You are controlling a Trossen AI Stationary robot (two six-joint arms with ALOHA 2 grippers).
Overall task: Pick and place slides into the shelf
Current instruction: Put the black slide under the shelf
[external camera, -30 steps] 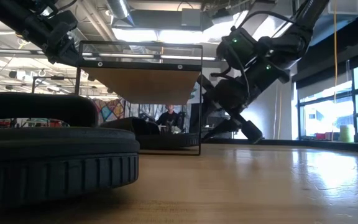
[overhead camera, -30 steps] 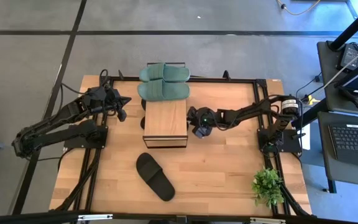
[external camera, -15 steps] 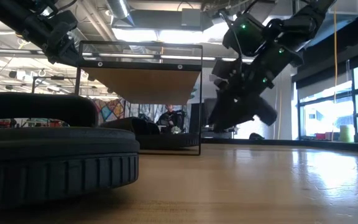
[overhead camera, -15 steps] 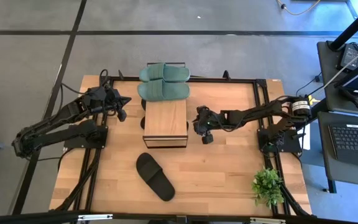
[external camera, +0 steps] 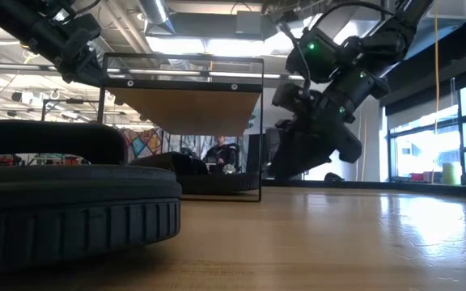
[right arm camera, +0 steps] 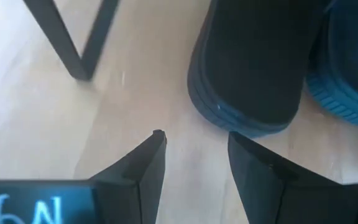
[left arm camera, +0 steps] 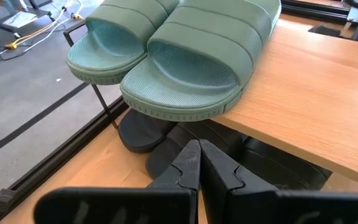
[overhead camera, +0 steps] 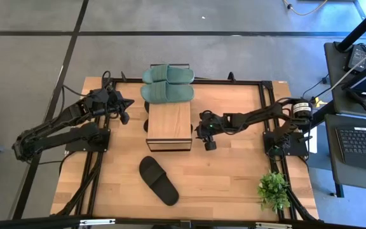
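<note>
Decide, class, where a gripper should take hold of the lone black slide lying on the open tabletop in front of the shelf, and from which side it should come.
Grip the black slide by its wide strap, coming straight down from above. It lies sole-down and flat, angled across the table, with the strap arching up over the footbed. That raised band is probably the easiest part for two fingers to close on; the flat sole edges hug the wood.

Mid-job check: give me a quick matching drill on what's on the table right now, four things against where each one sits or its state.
Things:
1. green slides
2. lone black slide
3. left gripper
4. right gripper

Places or states:
A. fingers apart, low beside the shelf's right side
B. on the shelf's wood top, far end
C. fingers together, left of the shelf
D. on the tabletop, in front of the shelf

Pairs: 1-B, 2-D, 3-C, 4-A
</note>
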